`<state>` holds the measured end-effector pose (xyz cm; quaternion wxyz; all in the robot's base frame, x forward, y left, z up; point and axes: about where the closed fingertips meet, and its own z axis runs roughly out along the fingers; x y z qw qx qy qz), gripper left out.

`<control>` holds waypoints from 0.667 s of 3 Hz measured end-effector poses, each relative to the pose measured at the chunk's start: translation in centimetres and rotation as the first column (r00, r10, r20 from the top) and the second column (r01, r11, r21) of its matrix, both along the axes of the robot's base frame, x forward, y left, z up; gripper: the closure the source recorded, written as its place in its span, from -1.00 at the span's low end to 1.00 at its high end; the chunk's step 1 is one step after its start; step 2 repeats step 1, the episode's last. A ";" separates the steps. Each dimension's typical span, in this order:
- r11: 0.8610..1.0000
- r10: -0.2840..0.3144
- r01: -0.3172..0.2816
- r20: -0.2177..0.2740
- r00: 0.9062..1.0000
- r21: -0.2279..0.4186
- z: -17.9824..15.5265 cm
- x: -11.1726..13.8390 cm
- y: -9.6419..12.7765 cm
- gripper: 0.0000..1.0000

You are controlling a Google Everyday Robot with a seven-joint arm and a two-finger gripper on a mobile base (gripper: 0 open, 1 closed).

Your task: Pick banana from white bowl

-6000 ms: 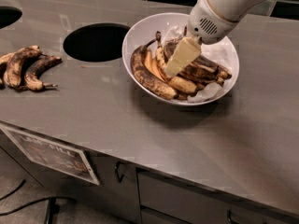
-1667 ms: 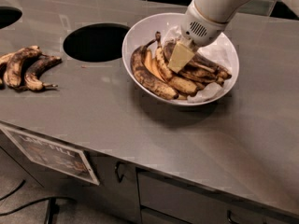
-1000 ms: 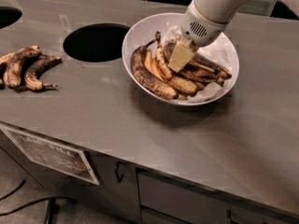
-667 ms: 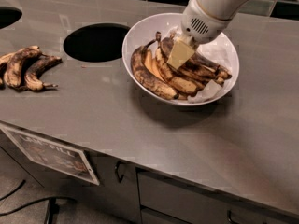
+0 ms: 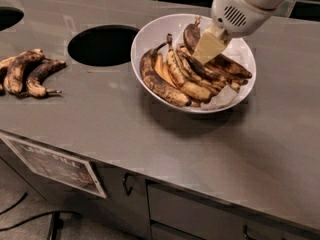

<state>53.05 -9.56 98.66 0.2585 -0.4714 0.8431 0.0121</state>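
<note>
Just at the twelve o'clock side of the round, glossy white bowl point(image 5: 165, 26), the dark, curved banana point(image 5: 190, 35) is touched by the cream wedge-shaped gripper point(image 5: 207, 46); whether anything is gripped cannot be told.

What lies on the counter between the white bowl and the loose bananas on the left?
A round hole in the counter, seen in the camera view. The gripper is over the bowl.

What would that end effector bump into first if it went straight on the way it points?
Over the white bowl, the end effector points down and left; it would probably hit the dark banana at its tip first, though depth is unclear.
</note>
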 end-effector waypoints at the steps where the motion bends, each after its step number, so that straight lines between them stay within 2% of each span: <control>1: 1.000 0.000 0.000 0.001 1.000 0.000 0.1 0.0 0.0 1.00; 2: 1.000 0.000 0.000 0.001 1.000 0.000 0.1 0.0 0.0 1.00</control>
